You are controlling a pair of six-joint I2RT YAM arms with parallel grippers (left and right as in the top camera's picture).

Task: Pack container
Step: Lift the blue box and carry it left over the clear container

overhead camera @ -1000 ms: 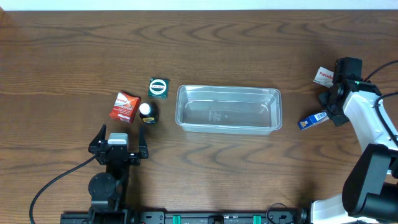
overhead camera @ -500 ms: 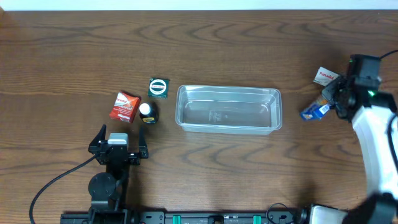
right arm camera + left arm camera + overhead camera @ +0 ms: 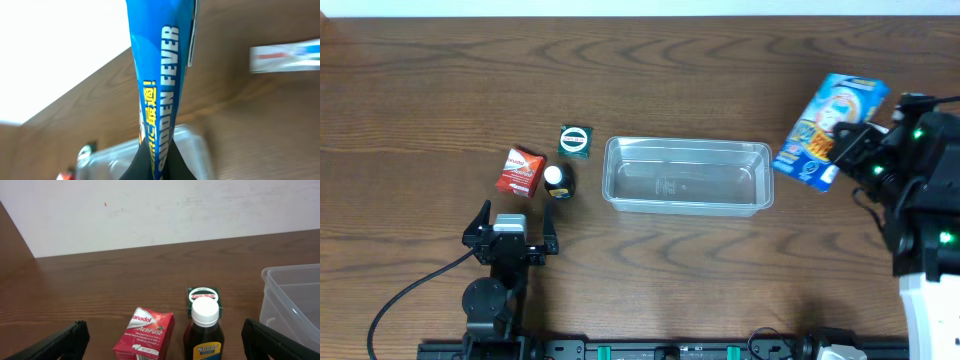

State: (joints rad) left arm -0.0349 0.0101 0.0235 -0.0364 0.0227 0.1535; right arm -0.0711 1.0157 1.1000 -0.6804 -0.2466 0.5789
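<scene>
The clear plastic container (image 3: 686, 144) lies in the middle of the table with nothing in it. It shows blurred in the right wrist view (image 3: 197, 145). My right gripper (image 3: 848, 140) is shut on a flat blue pack (image 3: 828, 122), held high in the air just right of the container's right end. In the right wrist view the pack (image 3: 160, 85) stands edge-on between my right gripper's (image 3: 159, 167) black fingers. My left gripper (image 3: 514, 224) hangs well above the table, open and holding nothing, just in front of the items left of the container.
Left of the container stand a red Panadol box (image 3: 520, 171) (image 3: 145, 335), a dark bottle with a white cap (image 3: 556, 180) (image 3: 204, 332) and a green Zam-Buk box (image 3: 576, 140) (image 3: 204, 297). A white box (image 3: 285, 54) lies blurred on the table at the right.
The right gripper has lifted the blue pack off the table, up towards the camera and left towards the container. The left arm has not moved.
</scene>
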